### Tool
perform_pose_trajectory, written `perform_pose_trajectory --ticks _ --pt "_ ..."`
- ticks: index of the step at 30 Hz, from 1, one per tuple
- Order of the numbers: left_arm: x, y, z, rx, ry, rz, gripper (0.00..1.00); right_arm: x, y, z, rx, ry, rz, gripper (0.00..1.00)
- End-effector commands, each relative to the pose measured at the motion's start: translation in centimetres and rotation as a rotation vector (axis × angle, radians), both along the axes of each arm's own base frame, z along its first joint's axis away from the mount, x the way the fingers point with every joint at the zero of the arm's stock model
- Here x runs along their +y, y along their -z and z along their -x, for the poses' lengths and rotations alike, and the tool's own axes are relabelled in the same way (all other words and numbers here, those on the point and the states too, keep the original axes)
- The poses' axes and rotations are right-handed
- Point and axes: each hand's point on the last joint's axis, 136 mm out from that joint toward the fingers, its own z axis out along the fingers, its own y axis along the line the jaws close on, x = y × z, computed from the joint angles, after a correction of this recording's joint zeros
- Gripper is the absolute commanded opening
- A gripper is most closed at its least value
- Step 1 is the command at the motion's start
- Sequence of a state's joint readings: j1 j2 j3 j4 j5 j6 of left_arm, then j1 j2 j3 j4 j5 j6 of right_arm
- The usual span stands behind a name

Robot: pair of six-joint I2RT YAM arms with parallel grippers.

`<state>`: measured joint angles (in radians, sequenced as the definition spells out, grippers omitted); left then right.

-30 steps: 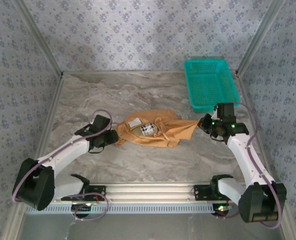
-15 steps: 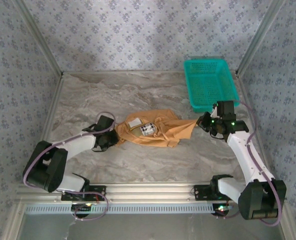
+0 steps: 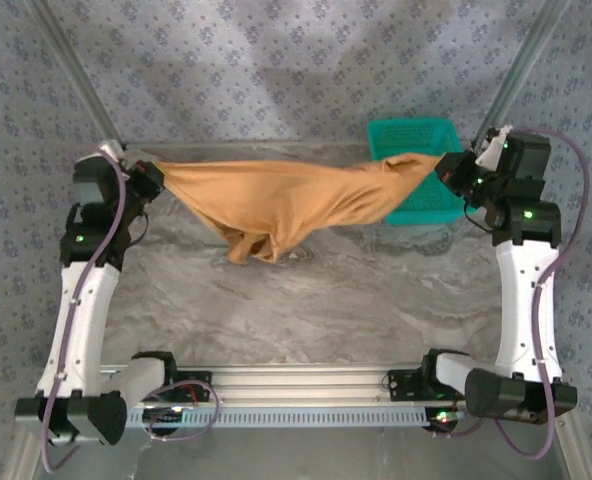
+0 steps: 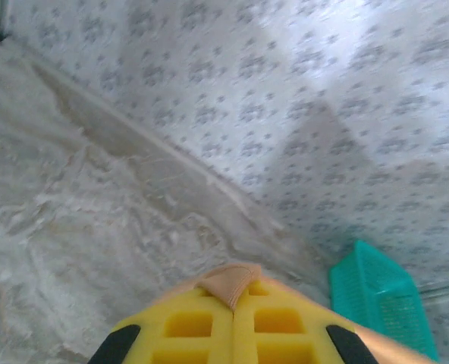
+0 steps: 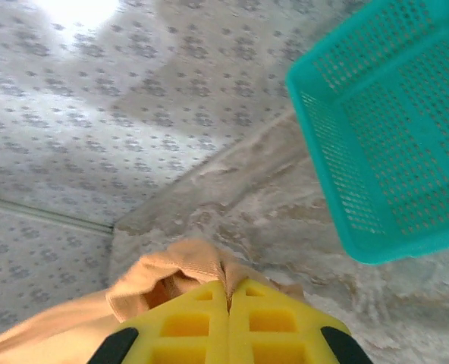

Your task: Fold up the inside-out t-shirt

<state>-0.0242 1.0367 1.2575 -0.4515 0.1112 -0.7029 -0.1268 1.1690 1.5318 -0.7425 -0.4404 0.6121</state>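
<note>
T-shirt hangs lengthwise between your arms above the desk; left pincer and right pincer each clamp one end.

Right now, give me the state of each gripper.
The left gripper is shut on one end of the t-shirt.
The right gripper is shut on the t-shirt's other end.
</note>
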Motion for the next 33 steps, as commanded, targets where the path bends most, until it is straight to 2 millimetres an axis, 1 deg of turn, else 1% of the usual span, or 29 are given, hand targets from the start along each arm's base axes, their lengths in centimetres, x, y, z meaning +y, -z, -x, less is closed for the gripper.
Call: perform_pose_trajectory --ticks 1,4,6,9,11,13,14,16,17,19,20,21,23,24,25,27,29,31,33 --pt "-0.6 -0.1 1.0 0.049 0.049 -0.019 0.0 0.9 -1.8 0.8 0.001 -0.05 -0.036 0.0" --pt "-0.3 -3.3 2.4 -0.01 0.045 -0.048 0.0 1.4 -4.4 2.2 -0.045 -0.072 -0.042 0.0" --pt "0.1 -5.7 3.8 -0.059 0.032 -0.074 0.0 1.5 -6.0 3.4 -0.067 -0.06 -0.069 0.0" --pt "0.3 -8.7 5.5 -0.135 0.022 -0.099 0.0 1.9 -7.9 5.1 -0.117 -0.062 -0.09 0.0" --pt "0.4 -9.8 6.3 -0.163 0.019 -0.109 0.0 1.9 -8.8 6.0 -0.139 -0.056 -0.098 0.0" --pt "0.0 -9.9 6.0 -0.161 0.042 -0.107 0.0 1.9 -9.0 6.3 -0.143 -0.05 -0.103 0.0" --pt "-0.3 -9.4 5.5 -0.144 0.061 -0.1 0.0 1.8 -8.8 6.1 -0.139 -0.044 -0.106 0.0" --pt "-1.0 -7.5 3.8 -0.083 0.1 -0.09 0.0 1.7 -8.1 5.2 -0.118 -0.039 -0.122 0.0" --pt "-1.2 -6.2 2.6 -0.046 0.115 -0.087 0.0 1.6 -7.6 4.6 -0.107 -0.032 -0.13 0.0" --pt "-1.2 -3.2 -0.3 0.036 0.121 -0.091 0.0 1.3 -6.4 3.0 -0.08 -0.016 -0.142 0.0" --pt "-1.2 -1.3 -1.9 0.087 0.124 -0.095 0.0 1.3 -5.7 2.1 -0.066 -0.014 -0.146 0.0" --pt "-1.2 0.7 -3.7 0.147 0.128 -0.098 0.0 1.4 -4.8 1.3 -0.048 -0.009 -0.142 0.0" --pt "-1.4 4.3 -6.3 0.25 0.142 -0.092 0.0 1.8 -2.8 0.0 0.002 -0.007 -0.122 0.0" --pt "-1.6 5.8 -7.2 0.293 0.151 -0.092 0.0 2.1 -1.3 -0.6 0.045 -0.011 -0.112 0.0" --pt "-1.5 6.8 -7.6 0.323 0.148 -0.088 0.0 2.2 -0.1 -1.0 0.083 -0.011 -0.102 0.0" --pt "-1.0 7.0 -7.5 0.306 0.116 -0.097 0.0 2.1 1.7 -1.0 0.136 -0.006 -0.082 0.0" --pt "0.0 6.6 -6.8 0.279 0.069 -0.131 0.0 1.4 2.1 -0.3 0.142 0.03 -0.039 0.0" --pt "1.4 6.2 -6.0 0.289 0.021 -0.17 0.0 0.3 1.5 0.6 0.121 0.07 -0.013 0.0" --pt "2.6 5.8 -5.3 0.28 -0.007 -0.172 0.0 -0.4 0.8 1.5 0.099 0.096 0.007 0.0"
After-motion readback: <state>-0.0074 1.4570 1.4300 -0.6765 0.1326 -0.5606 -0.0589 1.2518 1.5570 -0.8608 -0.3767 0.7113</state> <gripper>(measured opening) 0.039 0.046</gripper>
